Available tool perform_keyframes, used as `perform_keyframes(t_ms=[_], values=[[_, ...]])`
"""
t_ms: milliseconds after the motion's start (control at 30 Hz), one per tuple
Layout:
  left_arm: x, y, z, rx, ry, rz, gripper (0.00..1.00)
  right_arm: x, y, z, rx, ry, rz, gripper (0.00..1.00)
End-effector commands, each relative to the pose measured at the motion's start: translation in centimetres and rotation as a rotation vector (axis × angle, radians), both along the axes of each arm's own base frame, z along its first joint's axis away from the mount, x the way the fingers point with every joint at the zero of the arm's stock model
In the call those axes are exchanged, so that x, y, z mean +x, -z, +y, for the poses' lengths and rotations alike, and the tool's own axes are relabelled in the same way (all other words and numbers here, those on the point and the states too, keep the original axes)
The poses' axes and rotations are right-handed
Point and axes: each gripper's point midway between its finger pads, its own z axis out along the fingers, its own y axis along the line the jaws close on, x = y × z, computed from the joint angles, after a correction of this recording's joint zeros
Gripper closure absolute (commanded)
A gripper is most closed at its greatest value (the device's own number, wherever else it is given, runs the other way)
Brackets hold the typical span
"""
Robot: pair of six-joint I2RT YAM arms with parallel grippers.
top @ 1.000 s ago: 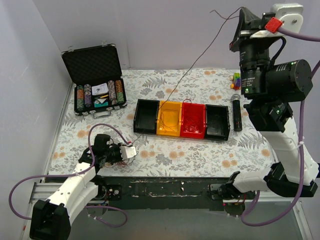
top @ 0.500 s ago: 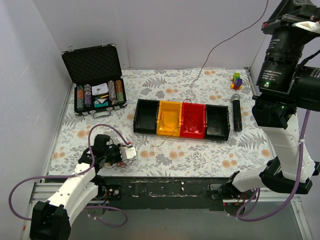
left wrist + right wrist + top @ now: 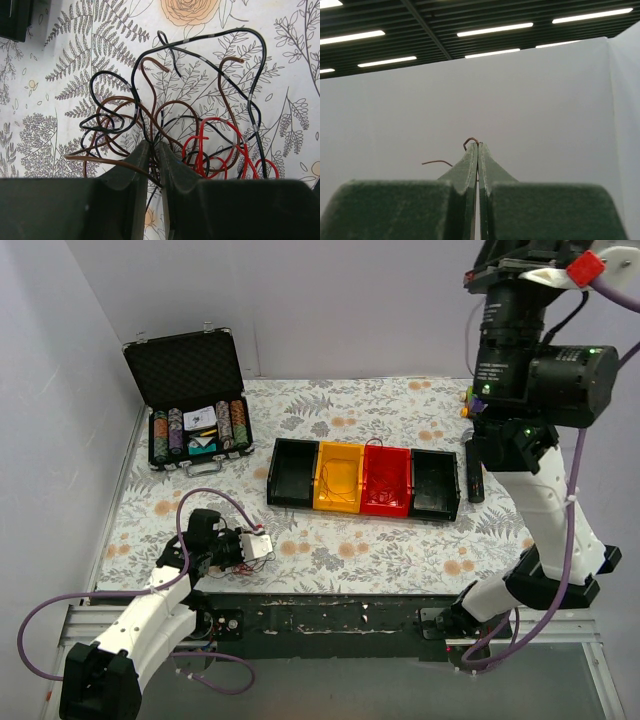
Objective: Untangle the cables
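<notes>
Cables [image 3: 165, 131]: one tangle, lying on the floral tablecloth [image 3: 60, 60] directly ahead of the left gripper [image 3: 155, 146] and touching its fingertips. Three colours of strand are present: black, brown and red. The red ones are bunched toward the right of the fingertips, and the black and brown ones loop out ahead and to the left. The strand count cannot be read because the loops cross too often. The left gripper is closed down to a narrow slit, with several strands running into the slit and one brown strand crossing in front of its left finger [image 3: 135, 165]; it reads as clamped on the tangle. A second item, a single brown cable [image 3: 470, 140], is apart from the tangle. Its hooked end pokes out just above the tips of the right gripper [image 3: 478, 145], and another short length shows to the left of the fingers. The right gripper is pressed fully together on this cable and points up at the white wall and ceiling lights, high above the table. In the overhead view this gripper is cut off by the top edge. Beyond the left gripper, toward the middle of the table, stands one row of four bins [image 3: 364, 478]: two black at the ends, one orange and one red between them. Thin wire loops are visible in the orange one. One open case [image 3: 188, 390] with poker chips sits at the far left. One black microphone [image 3: 474, 485] lies just past the row's right end, partly behind the right arm.
</notes>
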Motion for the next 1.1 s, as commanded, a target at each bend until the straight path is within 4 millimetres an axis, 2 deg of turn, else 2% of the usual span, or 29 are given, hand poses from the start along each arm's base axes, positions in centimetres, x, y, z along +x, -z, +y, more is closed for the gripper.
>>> perform_keyframes(t_ms=[0, 100, 133, 267, 467, 633, 867, 1067], values=[[-0.3, 0.2, 0.1, 0.000, -0.004, 0.004, 0.86, -2.0, -3.1, 1.4, 0.019, -0.138, -0.153, 0.99], [-0.7, 0.6, 0.1, -0.002, 0.007, 0.001, 0.86, -2.6, -4.7, 2.3, 0.030, -0.183, -0.223, 0.99], [-0.7, 0.6, 0.1, -0.005, 0.008, 0.001, 0.86, -3.2, -5.4, 1.9, 0.045, -0.186, -0.250, 0.99], [-0.7, 0.5, 0.0, -0.012, -0.001, 0.008, 0.86, -3.5, -5.4, 3.0, 0.035, -0.222, -0.309, 0.99], [-0.7, 0.4, -0.1, -0.017, -0.001, 0.010, 0.86, -2.8, -5.0, 5.6, -0.010, -0.283, -0.335, 0.99], [-0.7, 0.4, -0.1, -0.023, -0.007, 0.014, 0.86, -0.5, -2.8, 8.4, -0.046, -0.321, -0.263, 0.99], [-0.8, 0.4, -0.2, -0.029, -0.012, 0.016, 0.86, 3.1, 0.6, 13.9, -0.104, -0.431, -0.168, 0.99], [-0.9, 0.4, -0.2, -0.033, -0.013, 0.011, 0.86, 4.3, 2.0, 16.3, -0.093, -0.512, -0.139, 0.99]])
